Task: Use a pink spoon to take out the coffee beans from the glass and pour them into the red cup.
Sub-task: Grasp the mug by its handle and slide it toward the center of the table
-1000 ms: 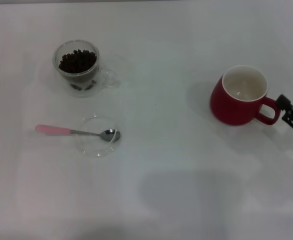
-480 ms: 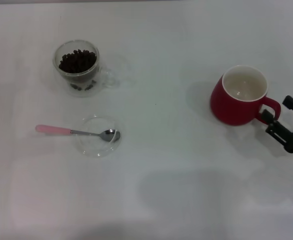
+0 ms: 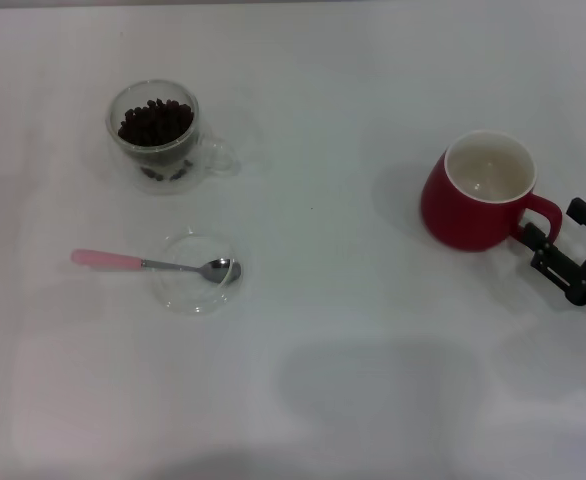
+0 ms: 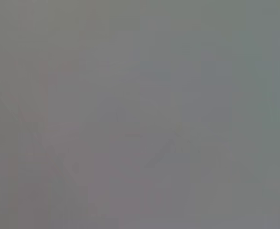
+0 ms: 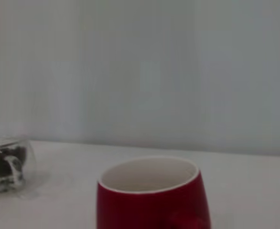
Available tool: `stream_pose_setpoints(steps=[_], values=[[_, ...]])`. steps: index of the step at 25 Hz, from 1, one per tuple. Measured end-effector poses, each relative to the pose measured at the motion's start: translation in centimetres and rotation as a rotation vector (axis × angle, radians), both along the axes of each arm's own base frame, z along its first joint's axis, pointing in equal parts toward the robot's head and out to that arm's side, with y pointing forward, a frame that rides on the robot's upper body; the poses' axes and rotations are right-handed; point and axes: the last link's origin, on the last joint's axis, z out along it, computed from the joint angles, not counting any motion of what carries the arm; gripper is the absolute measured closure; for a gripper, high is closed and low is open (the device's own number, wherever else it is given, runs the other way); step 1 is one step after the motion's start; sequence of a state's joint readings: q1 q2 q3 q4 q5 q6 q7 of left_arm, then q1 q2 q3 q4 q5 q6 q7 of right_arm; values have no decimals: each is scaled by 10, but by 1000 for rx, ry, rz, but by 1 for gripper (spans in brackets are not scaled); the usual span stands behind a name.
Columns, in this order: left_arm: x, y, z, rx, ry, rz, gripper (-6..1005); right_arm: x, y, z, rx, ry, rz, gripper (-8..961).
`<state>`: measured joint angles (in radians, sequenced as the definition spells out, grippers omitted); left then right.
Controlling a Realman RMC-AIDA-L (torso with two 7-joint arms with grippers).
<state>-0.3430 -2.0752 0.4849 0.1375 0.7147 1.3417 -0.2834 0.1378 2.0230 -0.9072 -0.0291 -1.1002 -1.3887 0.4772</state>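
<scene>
The pink spoon (image 3: 143, 263) lies flat at the left, with its metal bowl resting in a shallow clear glass dish (image 3: 195, 288). The glass (image 3: 155, 150) stands behind it, holding a heap of coffee beans (image 3: 155, 121). The red cup (image 3: 471, 205) stands upright at the right with its handle pointing right and its white inside bare. My right gripper (image 3: 553, 226) is open at the table's right edge, its fingers close on either side of the cup's handle. The right wrist view shows the red cup (image 5: 152, 200) close up and the glass (image 5: 6, 164) far off. My left gripper is out of view.
A white table (image 3: 353, 330) carries everything. The left wrist view shows only plain grey.
My right gripper has moved down to the red cup's handle. The cup, glass and spoon have not moved.
</scene>
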Motion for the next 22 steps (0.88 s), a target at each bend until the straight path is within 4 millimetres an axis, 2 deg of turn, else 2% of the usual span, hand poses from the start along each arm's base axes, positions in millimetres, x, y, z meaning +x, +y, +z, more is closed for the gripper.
stream_pose_setpoints(steps=[12,22], values=[[-1,-2,0,-2,1,3,122,8,8,6,93,-24,-71,233],[1,0,-1,-7,3,-4,122,2,24,-2,80,-42,-61,275]])
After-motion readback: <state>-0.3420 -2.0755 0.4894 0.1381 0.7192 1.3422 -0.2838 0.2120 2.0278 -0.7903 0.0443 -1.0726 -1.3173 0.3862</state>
